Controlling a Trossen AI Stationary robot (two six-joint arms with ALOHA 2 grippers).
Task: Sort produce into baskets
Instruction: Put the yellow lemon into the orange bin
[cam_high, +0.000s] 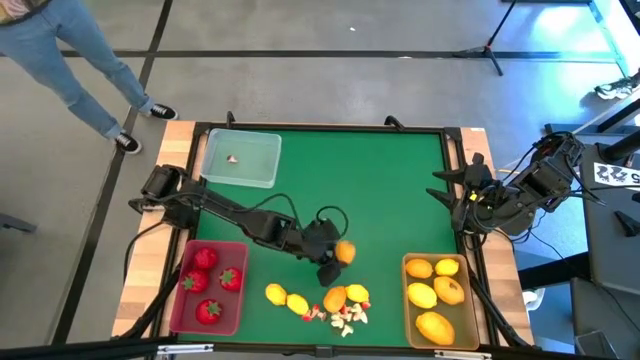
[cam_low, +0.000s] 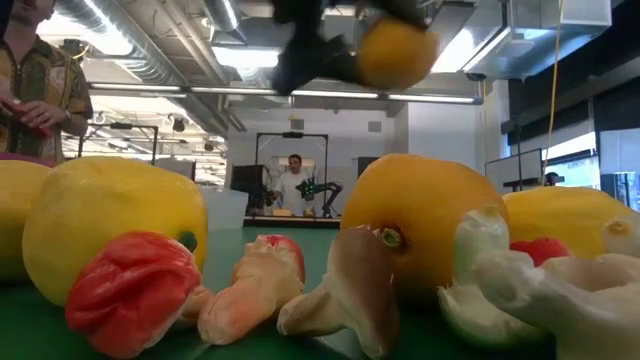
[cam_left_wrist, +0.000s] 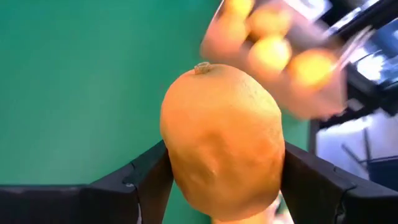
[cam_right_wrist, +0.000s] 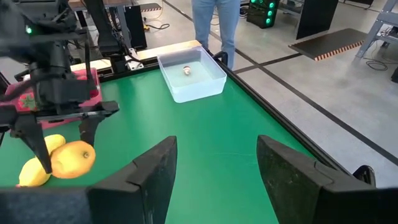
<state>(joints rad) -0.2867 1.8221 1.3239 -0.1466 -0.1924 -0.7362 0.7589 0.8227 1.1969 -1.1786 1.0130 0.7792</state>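
My left gripper (cam_high: 336, 260) hangs over the green mat, shut on an orange lemon (cam_left_wrist: 221, 140), also visible high in the low view (cam_low: 395, 52). Below it, near the front edge, lie loose yellow and orange lemons (cam_high: 335, 298) and tiny white-and-red bits (cam_high: 342, 318). The pinkish-red basket (cam_high: 182, 310) at front left holds four strawberries (cam_high: 206, 258). Several lemons (cam_high: 433, 325) fill the tan basket (cam_high: 408, 262) at front right. The clear basket (cam_high: 262, 150) at far left holds one small bit. My right gripper (cam_right_wrist: 217, 155) waits open, raised at the table's right edge. My left gripper pinches the orange lemon across its middle, one finger (cam_left_wrist: 146, 180) on each opposite side (cam_left_wrist: 177, 168). The fingers slant down from the table's left. The lemon is lifted clear of the mat, its stem end (cam_left_wrist: 202, 68) pointing away from the gripper.
A person in jeans (cam_high: 70, 70) stands beyond the far left corner. The mat's middle and far right (cam_high: 380, 190) show bare green. A wooden rim (cam_high: 470, 150) frames the mat.
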